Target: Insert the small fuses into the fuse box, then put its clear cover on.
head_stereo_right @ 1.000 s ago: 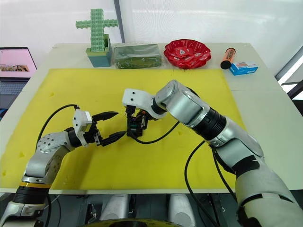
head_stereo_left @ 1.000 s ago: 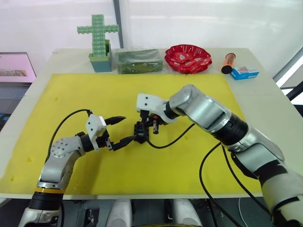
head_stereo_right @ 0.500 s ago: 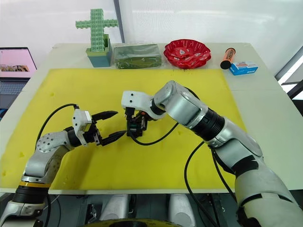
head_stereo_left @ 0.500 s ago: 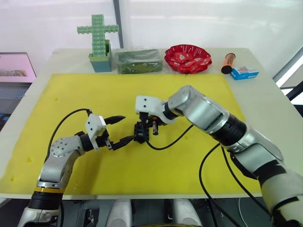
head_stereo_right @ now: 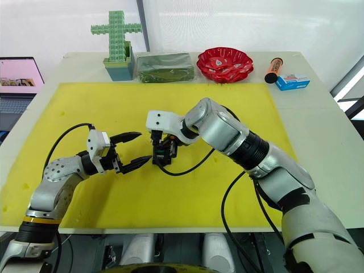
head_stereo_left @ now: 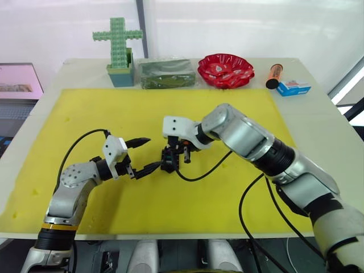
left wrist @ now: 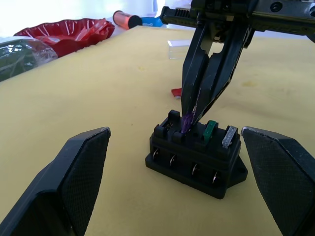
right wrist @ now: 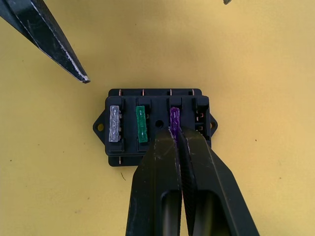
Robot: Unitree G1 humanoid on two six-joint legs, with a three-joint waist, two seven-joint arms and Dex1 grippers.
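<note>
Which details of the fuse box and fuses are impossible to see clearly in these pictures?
- Purple fuse: the right gripper covers its near end in the right wrist view, so its depth is unclear.
- Red fuse: mostly behind the gripper in the left wrist view.
- Fuse box: slots too small in the eye views.

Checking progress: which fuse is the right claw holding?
The purple fuse, pinched by the right claw in the fuse box. The green fuse and grey fuse sit seated, untouched.

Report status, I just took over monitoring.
Right gripper shut on purple fuse, seating it in fuse box. Left gripper open beside box. Grey, green in. One slot open.
</note>
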